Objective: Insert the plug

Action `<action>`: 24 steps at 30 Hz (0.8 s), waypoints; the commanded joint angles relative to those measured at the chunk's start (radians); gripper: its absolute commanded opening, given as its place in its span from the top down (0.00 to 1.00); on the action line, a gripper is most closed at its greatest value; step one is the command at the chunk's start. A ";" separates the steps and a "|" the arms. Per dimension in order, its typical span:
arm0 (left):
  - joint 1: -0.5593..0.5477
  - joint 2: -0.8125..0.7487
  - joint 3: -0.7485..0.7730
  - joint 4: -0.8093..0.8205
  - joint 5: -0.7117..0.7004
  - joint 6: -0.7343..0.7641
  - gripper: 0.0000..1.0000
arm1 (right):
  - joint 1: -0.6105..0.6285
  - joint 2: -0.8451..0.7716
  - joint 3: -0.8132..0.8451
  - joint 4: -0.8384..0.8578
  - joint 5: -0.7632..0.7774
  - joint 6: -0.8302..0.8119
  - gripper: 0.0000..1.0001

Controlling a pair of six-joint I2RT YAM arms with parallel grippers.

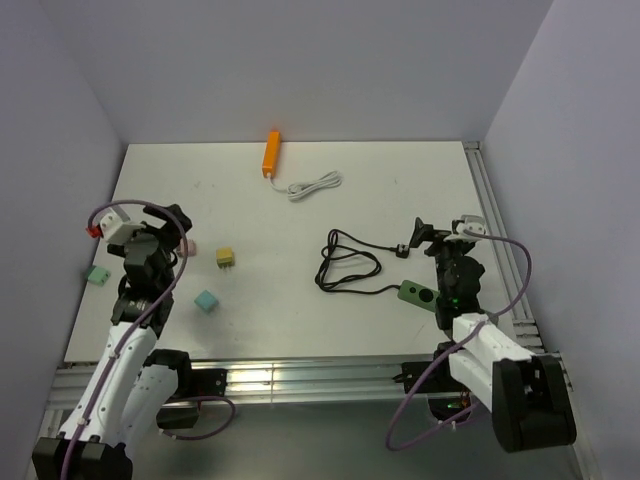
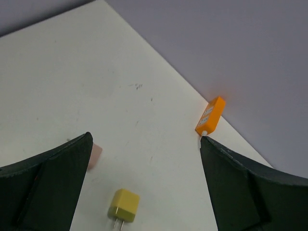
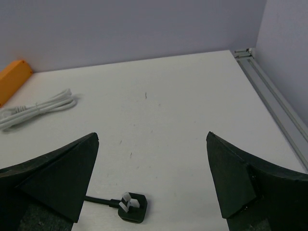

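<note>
The black plug [image 3: 131, 207] lies near the right edge of the counter [image 1: 280, 215], about halfway between its far and near edges. It seems to lie on its back, with the pale pins pointing up. Its black cable [image 1: 345, 265] runs in loose loops toward the middle of the counter and comes back to the green socket block [image 1: 417, 295], which lies a little closer to the near edge.

The right pincer [image 1: 447, 232] hangs well above the counter, a little to the right of the plug, with its jaws wide apart and holds nothing. The left pincer [image 1: 178, 228], near the left edge, is also wide apart and empty.

I judge the plug to be small, light and of hard plastic, so it will not bend, but its smooth body may slip. The best hold is probably across the two flat sides of the body, not on the pins and not on the cable. The cable is soft and may pull the plug sideways. The socket block also looks light and may slide when the plug is pushed in.
</note>
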 commanded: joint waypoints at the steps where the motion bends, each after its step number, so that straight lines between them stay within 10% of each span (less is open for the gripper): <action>1: -0.002 0.039 0.127 -0.373 -0.029 -0.217 0.00 | 0.009 -0.117 0.026 -0.135 0.073 0.003 0.00; 13: 0.000 0.170 0.267 -0.486 0.297 -0.076 0.02 | 0.009 -0.222 0.295 -0.767 0.275 0.428 0.00; 24: -0.043 0.513 0.342 -0.575 0.334 -0.033 0.21 | 0.005 -0.313 0.218 -0.693 0.093 0.451 0.00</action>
